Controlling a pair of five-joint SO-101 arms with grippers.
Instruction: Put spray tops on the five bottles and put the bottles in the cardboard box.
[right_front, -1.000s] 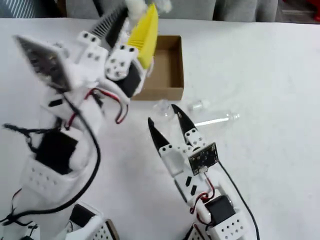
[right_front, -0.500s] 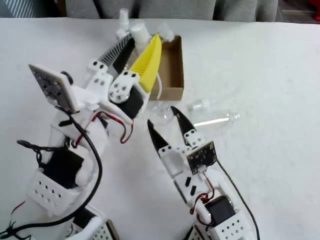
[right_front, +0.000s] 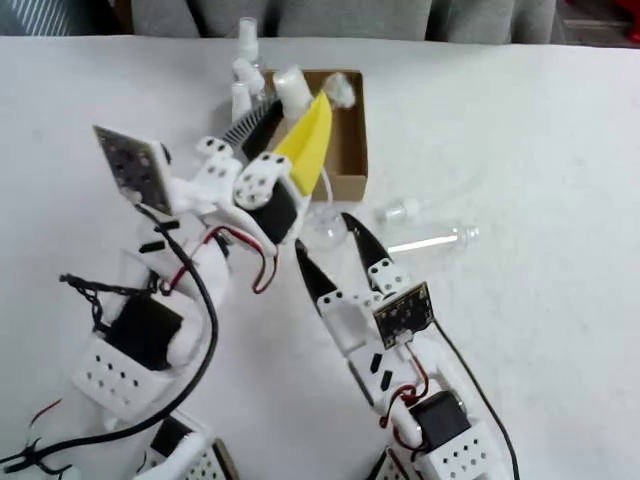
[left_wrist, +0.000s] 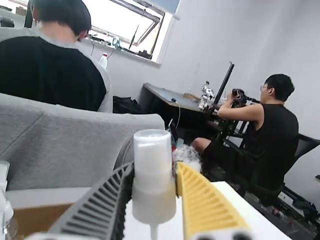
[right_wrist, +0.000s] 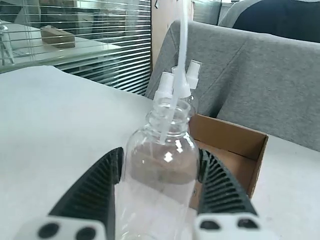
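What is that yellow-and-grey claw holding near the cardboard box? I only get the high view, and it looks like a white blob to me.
Observer: The left wrist view shows a white spray top, pinched between the left gripper's grey and yellow fingers.
Visitor: And the black claw below it, is it holding something?
Observer: Yes. In the right wrist view, a clear bottle stands upright between the right gripper's fingers, which press on both its sides.
Visitor: Do the two pieces meet?
Observer: Partly. That same view shows the spray top's thin tube slanting down into the bottle's open neck.
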